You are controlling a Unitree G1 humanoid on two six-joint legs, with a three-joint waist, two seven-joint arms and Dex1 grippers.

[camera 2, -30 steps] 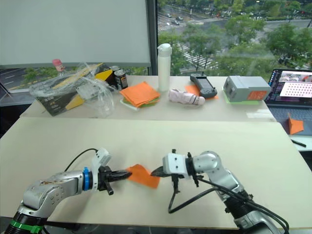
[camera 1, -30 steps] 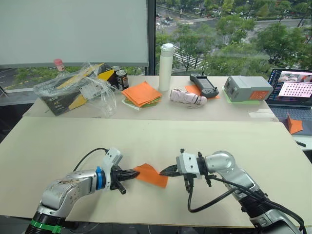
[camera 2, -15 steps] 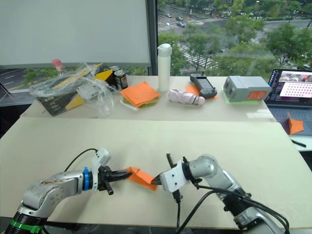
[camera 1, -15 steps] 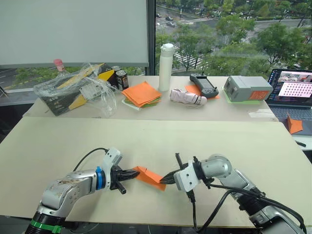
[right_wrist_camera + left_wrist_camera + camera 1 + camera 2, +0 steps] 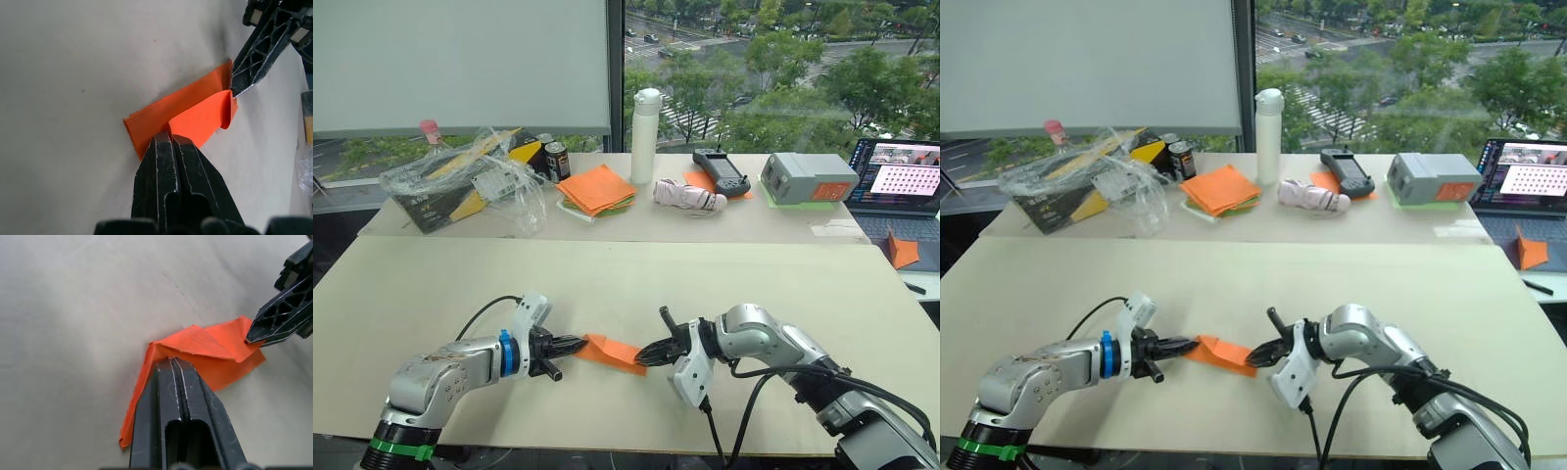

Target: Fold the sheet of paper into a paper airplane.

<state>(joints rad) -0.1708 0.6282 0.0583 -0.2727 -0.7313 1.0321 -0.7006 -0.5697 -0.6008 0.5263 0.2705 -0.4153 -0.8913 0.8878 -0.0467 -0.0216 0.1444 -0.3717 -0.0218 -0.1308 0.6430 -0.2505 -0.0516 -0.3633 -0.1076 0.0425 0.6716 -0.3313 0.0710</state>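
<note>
Both grippers, left (image 5: 578,344) and right (image 5: 644,354), clamp opposite ends of the paper (image 5: 611,352) near the desk's (image 5: 705,284) front edge, steadying a fold.

One sheet of paper (image 5: 610,351) sits between two grippers, the left gripper (image 5: 581,344) and the right gripper (image 5: 643,355), one at each end of it. On the far table there is one stack of orange and green sheets (image 5: 597,188), one white bottle (image 5: 646,134), two dark cans (image 5: 554,157), one clear plastic bag (image 5: 460,176) over a yellow and black box, one black handheld controller (image 5: 722,170), one grey box (image 5: 809,178), one white and pink bundle (image 5: 690,196), one laptop (image 5: 902,182) and one small folded orange piece (image 5: 903,251) beside it
</note>
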